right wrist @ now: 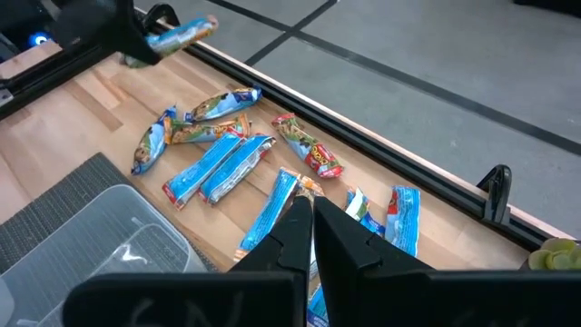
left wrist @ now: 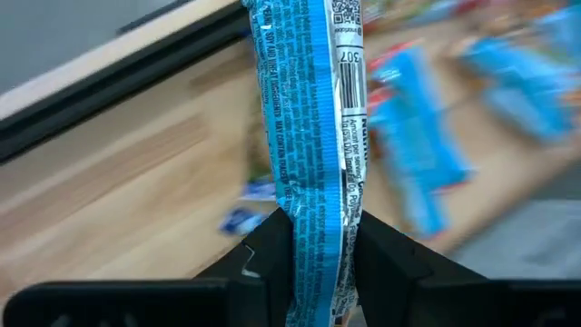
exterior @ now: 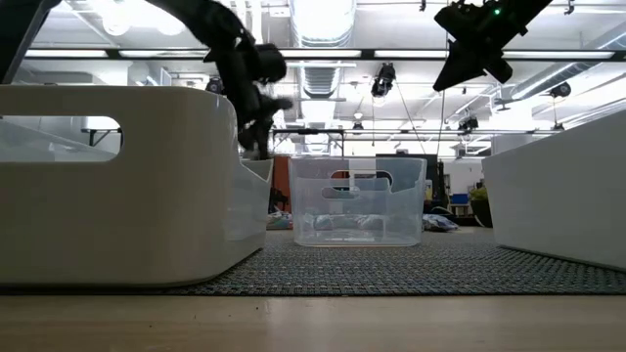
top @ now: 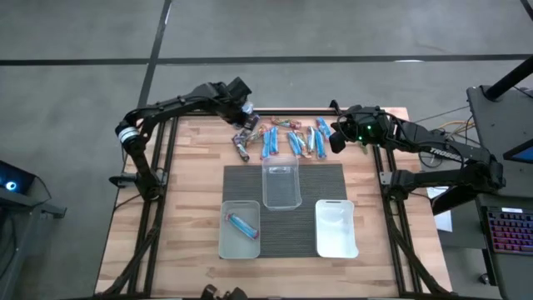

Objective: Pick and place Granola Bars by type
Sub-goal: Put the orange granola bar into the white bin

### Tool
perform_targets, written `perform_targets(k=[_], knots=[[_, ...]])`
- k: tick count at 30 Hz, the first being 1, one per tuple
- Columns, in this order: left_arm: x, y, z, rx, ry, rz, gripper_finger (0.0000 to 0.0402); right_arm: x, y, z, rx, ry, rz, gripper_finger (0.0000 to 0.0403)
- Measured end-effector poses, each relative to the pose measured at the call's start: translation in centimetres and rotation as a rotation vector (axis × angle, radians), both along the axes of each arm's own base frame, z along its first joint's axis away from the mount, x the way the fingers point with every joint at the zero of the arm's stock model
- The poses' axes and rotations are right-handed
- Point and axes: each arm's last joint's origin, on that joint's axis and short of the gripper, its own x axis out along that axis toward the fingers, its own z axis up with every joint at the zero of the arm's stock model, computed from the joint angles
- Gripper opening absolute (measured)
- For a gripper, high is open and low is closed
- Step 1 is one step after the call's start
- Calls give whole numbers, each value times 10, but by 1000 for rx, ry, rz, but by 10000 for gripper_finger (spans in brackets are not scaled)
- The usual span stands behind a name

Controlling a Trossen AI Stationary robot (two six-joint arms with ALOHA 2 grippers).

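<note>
Several granola bars, mostly blue with a few orange or dark ones, lie scattered on the wood by the table's far edge. My left gripper hangs above the left end of that scatter, shut on one blue bar, which also shows in the right wrist view as the blue bar. My right gripper hovers shut over the right end of the scatter with nothing in it. Another blue bar lies in the near left tub. My left gripper pinches the blue bar between its two fingers near one end, where the wrapper looks squeezed narrow. The rest of the bar reaches out past the fingertips. The fingers slant down from the table's left. The bar is lifted clear of the table.
Three tubs stand on a grey woven mat: a clear one in the middle, a grey one near left, a white one near right. A black rail runs along the far edge. A small green clump sits at far right.
</note>
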Motion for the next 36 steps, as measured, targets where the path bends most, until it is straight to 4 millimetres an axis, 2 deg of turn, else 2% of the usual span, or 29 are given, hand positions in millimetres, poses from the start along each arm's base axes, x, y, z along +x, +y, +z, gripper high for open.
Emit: perform_targets(k=[8, 15, 19, 26, 32, 36], knots=[[27, -25, 48, 8, -191, -203, 85, 0, 0, 0, -19, 17, 17, 8], [50, -65, 78, 46, -310, -376, 85, -3, 2, 3, -13, -3, 40, 9], [61, -88, 87, 61, -353, -442, 85, -5, 3, 5, -16, -16, 44, 9], [70, -118, 89, 46, -367, -517, 85, -11, 7, 9, 4, -49, 101, 9], [73, -127, 89, 45, -373, -540, 85, -26, 18, 16, 12, -73, 285, 8], [73, -128, 90, 47, -380, -542, 85, -44, 27, 20, 16, -81, 343, 8]])
